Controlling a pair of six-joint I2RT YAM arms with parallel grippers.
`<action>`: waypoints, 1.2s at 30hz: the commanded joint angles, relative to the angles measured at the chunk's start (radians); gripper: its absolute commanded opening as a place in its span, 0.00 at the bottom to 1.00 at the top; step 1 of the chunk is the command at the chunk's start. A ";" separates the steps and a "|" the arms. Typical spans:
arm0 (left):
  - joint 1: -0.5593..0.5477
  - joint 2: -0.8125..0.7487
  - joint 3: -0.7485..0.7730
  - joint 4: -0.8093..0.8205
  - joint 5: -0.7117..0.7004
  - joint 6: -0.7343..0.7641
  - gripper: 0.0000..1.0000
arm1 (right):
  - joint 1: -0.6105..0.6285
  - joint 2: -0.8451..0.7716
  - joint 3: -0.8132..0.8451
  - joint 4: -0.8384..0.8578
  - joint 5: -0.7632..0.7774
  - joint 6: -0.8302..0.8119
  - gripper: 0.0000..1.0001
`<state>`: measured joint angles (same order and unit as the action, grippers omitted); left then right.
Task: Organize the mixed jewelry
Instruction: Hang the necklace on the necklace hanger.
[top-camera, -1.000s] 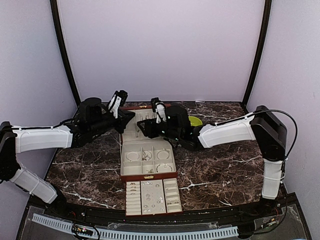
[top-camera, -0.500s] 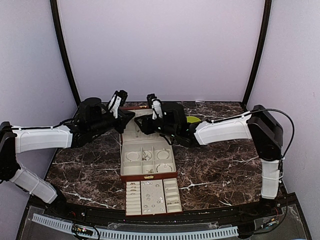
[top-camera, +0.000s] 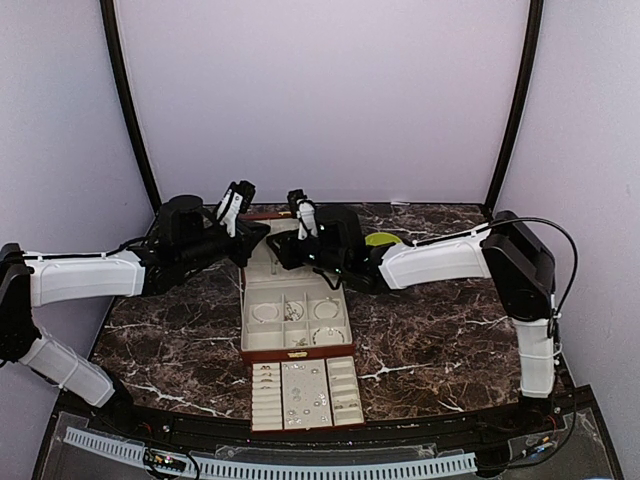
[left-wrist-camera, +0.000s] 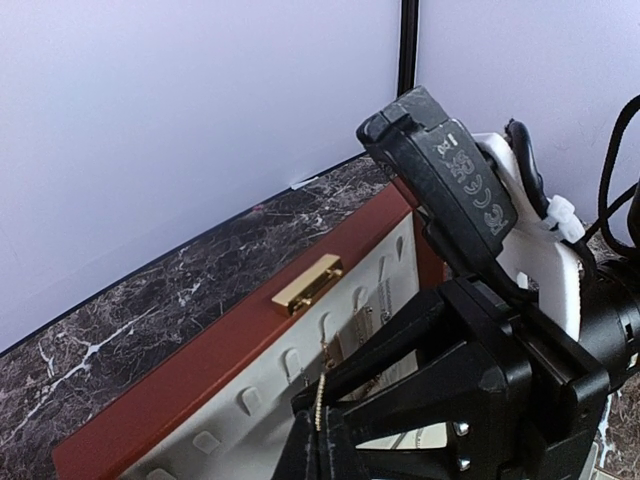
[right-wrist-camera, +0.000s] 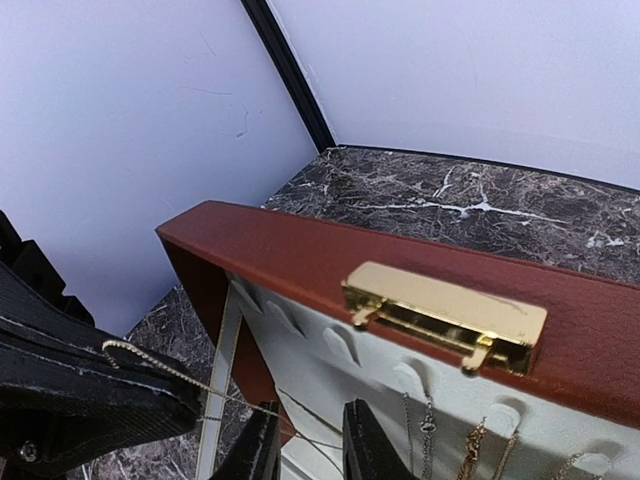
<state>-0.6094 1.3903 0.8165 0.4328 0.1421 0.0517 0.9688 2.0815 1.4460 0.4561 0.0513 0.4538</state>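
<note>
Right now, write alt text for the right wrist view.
A thin chain stretches from the left gripper toward the right gripper, its fingers slightly apart. Behind stands the reddish-brown box lid with a gold clasp and cream lining.

Close before right fingers (right-wrist-camera: 368, 452) — box lid (right-wrist-camera: 300, 250) and thin chain (right-wrist-camera: 170, 372)

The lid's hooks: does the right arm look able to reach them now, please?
Probably yes: the right gripper sits close before the hooks; only the thin chain in the left gripper crosses nearby.
</note>
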 joint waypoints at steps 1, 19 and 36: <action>0.003 -0.027 0.026 -0.008 0.004 0.003 0.00 | 0.007 0.019 0.028 0.036 -0.004 0.001 0.21; 0.010 0.026 0.082 -0.122 -0.206 -0.047 0.00 | 0.003 -0.068 -0.052 0.028 0.108 0.016 0.00; 0.019 0.104 0.154 -0.176 -0.177 -0.149 0.00 | 0.004 -0.047 0.043 -0.089 0.145 0.036 0.00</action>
<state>-0.5976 1.4944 0.9386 0.2806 -0.0383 -0.0685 0.9688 2.0495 1.4422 0.3859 0.1726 0.4755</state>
